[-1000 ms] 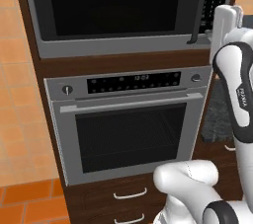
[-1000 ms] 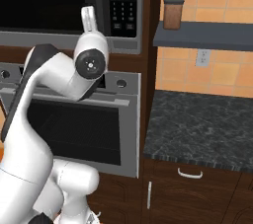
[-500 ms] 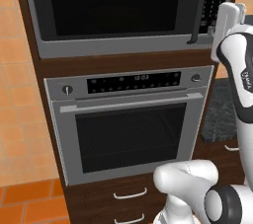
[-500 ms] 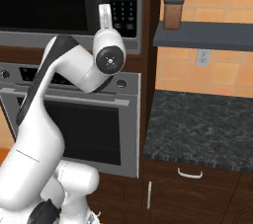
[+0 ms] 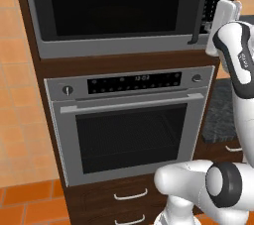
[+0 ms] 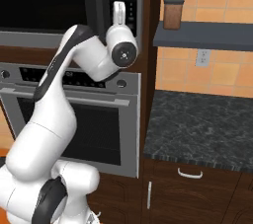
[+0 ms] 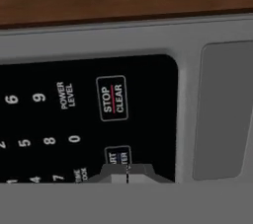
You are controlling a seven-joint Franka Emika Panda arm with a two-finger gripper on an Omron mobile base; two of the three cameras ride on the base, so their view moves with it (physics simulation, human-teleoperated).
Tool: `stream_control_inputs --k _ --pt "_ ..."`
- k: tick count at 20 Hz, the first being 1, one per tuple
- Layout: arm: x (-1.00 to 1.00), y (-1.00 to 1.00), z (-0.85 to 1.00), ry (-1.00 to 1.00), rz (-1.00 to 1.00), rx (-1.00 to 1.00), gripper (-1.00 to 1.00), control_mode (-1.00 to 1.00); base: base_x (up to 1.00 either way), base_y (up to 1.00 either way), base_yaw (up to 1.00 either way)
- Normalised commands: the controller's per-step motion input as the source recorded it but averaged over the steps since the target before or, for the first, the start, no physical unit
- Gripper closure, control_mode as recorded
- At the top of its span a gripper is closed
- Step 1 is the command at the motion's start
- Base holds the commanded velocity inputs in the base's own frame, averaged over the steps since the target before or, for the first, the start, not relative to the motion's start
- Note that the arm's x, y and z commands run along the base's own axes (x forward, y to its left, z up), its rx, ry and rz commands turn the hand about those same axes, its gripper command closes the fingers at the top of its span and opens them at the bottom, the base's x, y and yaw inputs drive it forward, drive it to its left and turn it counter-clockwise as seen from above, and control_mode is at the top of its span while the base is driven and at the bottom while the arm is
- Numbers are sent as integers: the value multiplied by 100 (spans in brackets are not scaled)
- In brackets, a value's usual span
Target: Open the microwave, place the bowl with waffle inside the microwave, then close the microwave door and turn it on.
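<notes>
Microwave [image 5: 116, 13]: built-in steel-grey unit set high in a dark wood column, directly ahead of the gripper [image 7: 127, 173].

Microwave door [image 5: 114, 3]: wide black glass panel, steel lower edge, lying to the left of the gripper in the left base view; appears shut flush with the casing. Contents not discernible through the dark glass. Judged rigid and hinged, moderately heavy, glass front best not struck. Proper hold is the dark vertical handle [image 5: 199, 6], just left of the gripper, between glass and keypad.

Keypad [image 7: 74, 124]: black flat panel with white legends, immediately in front of the fingertips. STOP/CLEAR button [image 7: 112, 98] sits just beyond the tips in the hand view; a second button [image 7: 118, 156], partly covered by the tips and legend not fully readable, lies right at them. Judged stiff, smooth, shallow-travel; calls for a light, square push with the tip, no grasp.

Gripper: jaws closed together, tips meeting in a single narrow point, holding nothing; whether they touch the panel cannot be told.

Oven [image 5: 131, 125]: grey, two round knobs, horizontal bar handle, below the gripper. Not part of the job.

Counter [image 6: 202, 129]: dark stone, low and to the right of the gripper.
</notes>
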Motion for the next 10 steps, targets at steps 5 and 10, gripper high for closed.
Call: stream_control_inputs --k 5,10 --pt "61 -4 -1 0 0 7 100 -100 0 0 0" --pt "37 -11 -15 0 0 3 100 -100 0 0 0"
